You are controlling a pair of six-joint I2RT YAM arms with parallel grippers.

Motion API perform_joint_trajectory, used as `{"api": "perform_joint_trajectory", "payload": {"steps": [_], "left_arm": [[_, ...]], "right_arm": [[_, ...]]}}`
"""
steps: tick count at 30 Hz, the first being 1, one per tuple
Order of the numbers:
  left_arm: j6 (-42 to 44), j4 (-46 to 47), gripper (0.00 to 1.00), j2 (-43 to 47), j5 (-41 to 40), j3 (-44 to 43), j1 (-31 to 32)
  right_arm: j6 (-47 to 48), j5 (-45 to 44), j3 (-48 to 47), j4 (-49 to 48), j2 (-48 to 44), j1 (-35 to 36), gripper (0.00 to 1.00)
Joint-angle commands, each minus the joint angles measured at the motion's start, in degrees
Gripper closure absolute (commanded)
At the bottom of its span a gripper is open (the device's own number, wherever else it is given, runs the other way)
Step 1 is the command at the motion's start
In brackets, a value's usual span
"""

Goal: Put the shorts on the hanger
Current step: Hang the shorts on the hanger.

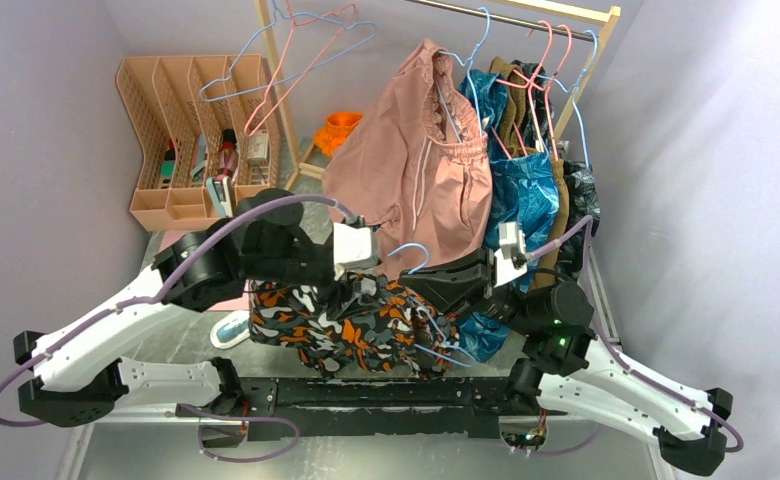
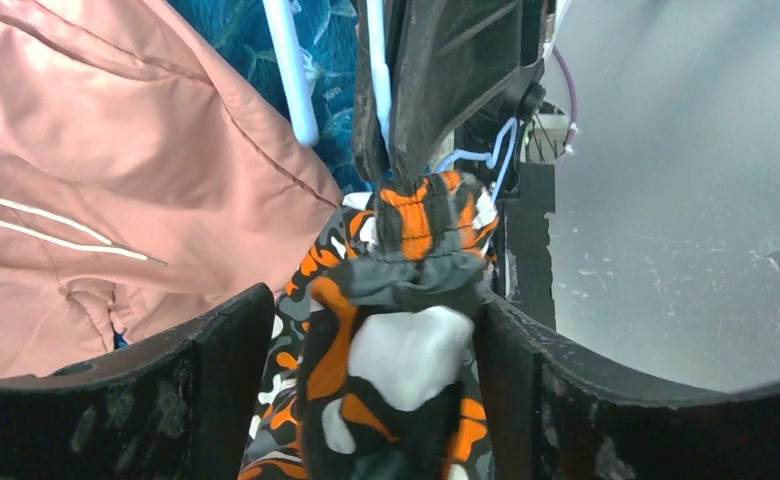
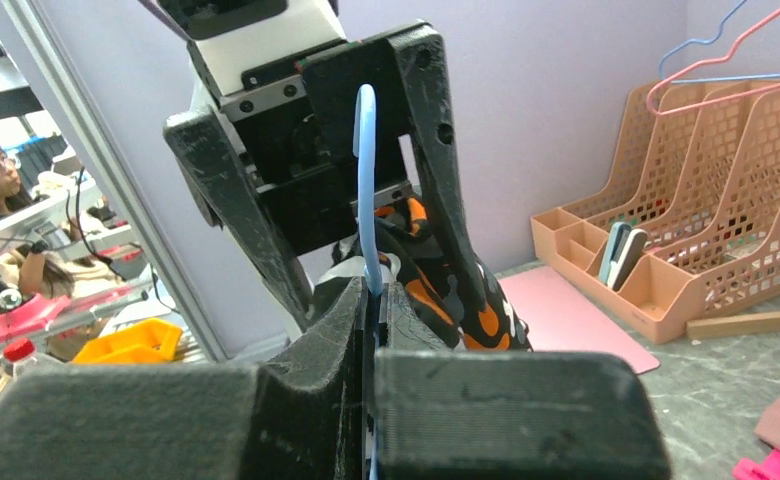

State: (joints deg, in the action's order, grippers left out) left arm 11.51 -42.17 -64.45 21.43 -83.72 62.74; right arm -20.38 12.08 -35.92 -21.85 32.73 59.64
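While right pincer [image 3: 371,300] clamps the hanger [image 3: 364,150], left pincer [image 2: 376,310] gapes around camouflage shorts.

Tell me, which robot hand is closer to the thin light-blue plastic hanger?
Right. The right gripper is clamped on the thin light-blue hanger. The left gripper stands open around the orange camouflage fabric shorts just beside it.
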Motion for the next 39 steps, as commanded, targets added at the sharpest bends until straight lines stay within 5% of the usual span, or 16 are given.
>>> {"api": "perform_joint_trajectory", "payload": {"steps": [1, 4, 12, 19, 32, 39], "left_arm": [[-1.74, 2.81, 0.22, 3.54, 0.77, -0.67, 0.01], [-1.53, 2.74, 0.04, 5.35, 0.36, -0.56, 0.01], [-2.79, 5.59, 0.00, 8.10, 1.30, -2.02, 0.01], [-2.82, 0.13, 0.03, 0.07, 1.40, -9.58, 0.01], [0.70, -4.28, 0.04, -2.91, 1.19, -6.06, 0.01], [1.93, -5.34, 0.23, -4.48, 0.90, -3.99, 0.01]], "right_arm": [[-2.78, -2.95, 0.65, -9.10, -1.56, 0.13, 1.00], [-3.05, -3.27, 1.06, -9.91, -1.65, 0.16, 1.00], [-3.20, -3.73, 1.59, -10.10, -1.12, 0.15, 1.00], [-3.01, -3.67, 1.41, -9.73, 0.10, 0.16, 1.00], [-2.74, -2.03, 0.77, -9.22, 0.85, 0.21, 1.00], [-3.08, -1.14, 0.70, -9.65, 1.15, 0.16, 1.00]]}}
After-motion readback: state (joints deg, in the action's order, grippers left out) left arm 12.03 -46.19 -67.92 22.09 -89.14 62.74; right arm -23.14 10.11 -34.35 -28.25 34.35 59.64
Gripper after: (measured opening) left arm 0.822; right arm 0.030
